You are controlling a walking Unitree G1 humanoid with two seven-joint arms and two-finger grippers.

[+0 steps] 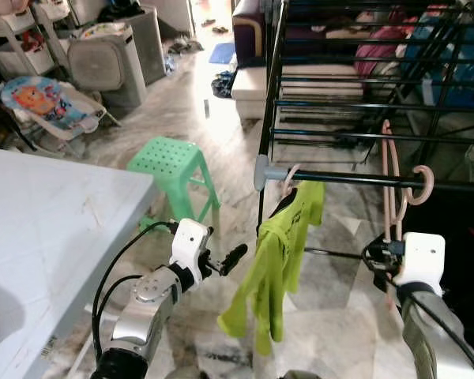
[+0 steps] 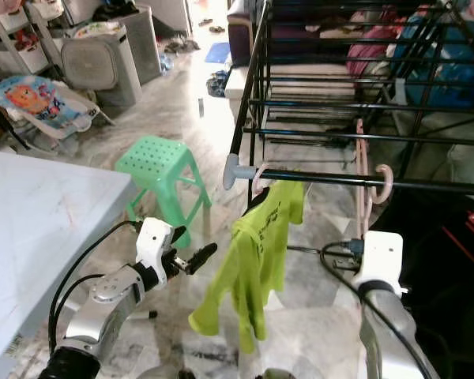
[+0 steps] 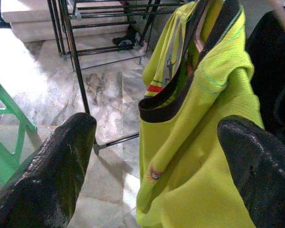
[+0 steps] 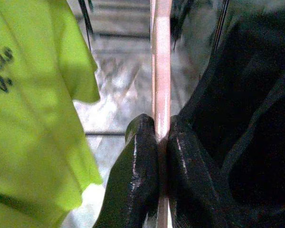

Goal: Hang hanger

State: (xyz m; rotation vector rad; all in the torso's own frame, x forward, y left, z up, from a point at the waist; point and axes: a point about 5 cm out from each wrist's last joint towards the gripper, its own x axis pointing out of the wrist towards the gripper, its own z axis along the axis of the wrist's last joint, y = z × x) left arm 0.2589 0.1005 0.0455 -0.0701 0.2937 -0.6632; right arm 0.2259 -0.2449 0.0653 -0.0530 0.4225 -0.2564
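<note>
Lime-yellow shirt [image 1: 278,253] with black collar and dark lettering. Pale pink hanger [image 1: 396,185] on black rack [image 1: 355,178]. Mint-green perforated stool [image 1: 171,163] at ten o'clock. Grey-veined marble floor [image 1: 221,134]. Pale blue table [image 1: 47,229]. Black fingers [image 4: 142,175].

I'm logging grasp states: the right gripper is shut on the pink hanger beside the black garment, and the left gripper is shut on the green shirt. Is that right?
Not quite. The left gripper is open: the left wrist view shows its fingers spread apart with the green shirt ahead, ungrasped. The rest holds: the right gripper is shut on the pink hanger beside the black garment.
</note>
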